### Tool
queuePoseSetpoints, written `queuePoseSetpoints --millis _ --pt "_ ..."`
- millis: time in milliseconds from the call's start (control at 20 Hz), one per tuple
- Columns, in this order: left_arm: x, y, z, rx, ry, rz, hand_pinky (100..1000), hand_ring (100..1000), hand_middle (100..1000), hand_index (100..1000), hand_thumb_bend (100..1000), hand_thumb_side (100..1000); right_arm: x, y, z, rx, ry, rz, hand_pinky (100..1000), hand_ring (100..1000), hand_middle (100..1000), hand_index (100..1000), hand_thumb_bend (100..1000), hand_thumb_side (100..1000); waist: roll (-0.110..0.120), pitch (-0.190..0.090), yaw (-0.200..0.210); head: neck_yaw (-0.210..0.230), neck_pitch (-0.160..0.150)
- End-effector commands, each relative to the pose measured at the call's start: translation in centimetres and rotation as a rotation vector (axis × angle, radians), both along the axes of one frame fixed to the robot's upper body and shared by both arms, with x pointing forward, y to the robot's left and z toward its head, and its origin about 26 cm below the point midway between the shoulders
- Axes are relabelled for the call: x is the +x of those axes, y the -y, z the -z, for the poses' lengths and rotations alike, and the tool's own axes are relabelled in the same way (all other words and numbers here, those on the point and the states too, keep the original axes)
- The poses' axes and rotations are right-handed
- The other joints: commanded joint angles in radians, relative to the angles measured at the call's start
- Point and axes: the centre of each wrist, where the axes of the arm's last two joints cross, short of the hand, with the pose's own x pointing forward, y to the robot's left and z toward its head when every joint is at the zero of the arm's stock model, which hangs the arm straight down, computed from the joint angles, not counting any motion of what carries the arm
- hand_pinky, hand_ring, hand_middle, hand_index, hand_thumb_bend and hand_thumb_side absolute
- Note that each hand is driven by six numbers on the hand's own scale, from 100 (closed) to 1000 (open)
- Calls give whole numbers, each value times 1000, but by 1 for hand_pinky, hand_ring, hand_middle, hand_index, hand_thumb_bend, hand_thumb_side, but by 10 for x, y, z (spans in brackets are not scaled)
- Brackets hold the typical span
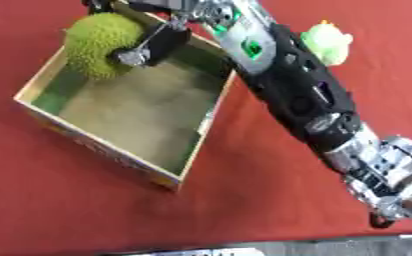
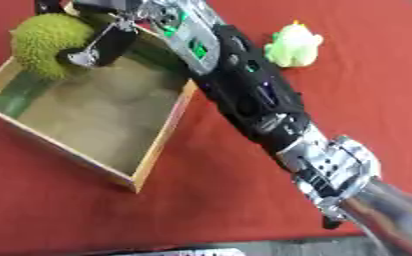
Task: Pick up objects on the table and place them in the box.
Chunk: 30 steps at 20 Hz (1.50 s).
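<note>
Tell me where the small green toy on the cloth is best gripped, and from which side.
Probably around its rounded middle, coming from above. The green toy sits alone on the red cloth, apart from the box, so its sides look free. The right hand is busy holding the spiky fruit over the box.

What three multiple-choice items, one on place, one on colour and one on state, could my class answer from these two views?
1. Where is the spiky green fruit?
A. over the box's far corner
B. on the cloth beside the toy
C. off the table

2. What colour is the cloth?
A. blue
B. red
C. white

3. How is the right hand?
A. open and idle
B. out of view
C. curled on the fruit

Answers: 1 A, it sits over the box rim; 2 B, red surrounds the box; 3 C, fingers wrap the fruit. The small green toy lies apart.
</note>
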Motion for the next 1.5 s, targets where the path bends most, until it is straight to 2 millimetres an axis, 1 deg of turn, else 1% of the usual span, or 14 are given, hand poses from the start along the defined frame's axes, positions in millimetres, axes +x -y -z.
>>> queuePoseSetpoints --millis 50,200,300,350,450,500,650,750,800,900,950,1200,1350,1500 --pt "-4 2 -8 25 29 15 827 779 697 869 248 578 4 -2 4 -26 25 14 825 858 400 646 100 213 -7 -27 2 0 -15" --pt "-4 3 -8 36 27 23 828 780 697 870 246 580 8 -2 18 -85 18 20 840 903 485 719 100 224 -7 -27 3 3 -14" --pt "-4 3 -8 41 25 27 828 780 698 870 243 583 10 -2 25 -118 13 10 864 967 593 842 100 228 -7 -26 2 6 -15" --pt "-4 3 -8 43 24 28 829 780 698 871 242 584 10 -1 26 -130 12 1 891 1000 676 903 100 221 -7 -26 2 9 -16" --pt "-4 3 -8 45 22 29 829 781 699 872 243 583 10 1 25 -152 18 -10 942 1000 764 977 100 206 -7 -26 0 13 -18" --pt "-4 3 -8 45 22 29 829 781 699 872 243 583 10 3 22 -158 23 -6 951 1000 772 984 100 203 -6 -26 0 14 -19" --pt "-4 2 -8 44 22 28 829 782 700 872 246 580 7 7 15 -152 42 13 978 1000 788 1000 100 403 -5 -26 -4 19 -19" --pt "-4 2 -7 43 23 27 830 782 700 873 247 579 4 9 9 -129 55 16 1000 1000 800 1000 100 501 -4 -26 -6 22 -20" --pt "-4 1 -7 43 23 26 830 782 700 873 246 579 2 10 6 -118 59 8 1000 1000 805 1000 100 510 -4 -27 -8 24 -20" --pt "-4 1 -6 43 21 23 830 782 700 873 245 581 -3 12 -3 -86 61 -13 1000 1000 810 1000 100 467 -3 -27 -11 23 -21" --pt "-4 1 -6 43 20 22 830 782 700 873 245 580 -6 14 -7 -67 59 -22 1000 1000 805 1000 100 396 -2 -28 -12 23 -22" --pt "-4 0 -5 43 16 18 830 782 700 873 245 579 -23 25 -39 65 46 -64 1000 1000 780 1000 100 223 0 -32 -19 22 -22" --pt "-5 -1 -3 44 8 10 830 782 700 873 241 586 -39 46 -66 135 69 -69 1000 1000 778 1000 100 169 -2 -37 -26 28 -17" --pt "-5 -4 -1 45 -3 -6 830 782 700 873 238 589 -56 82 -90 158 106 -34 996 1000 780 1000 100 132 -4 -41 -39 43 -13"
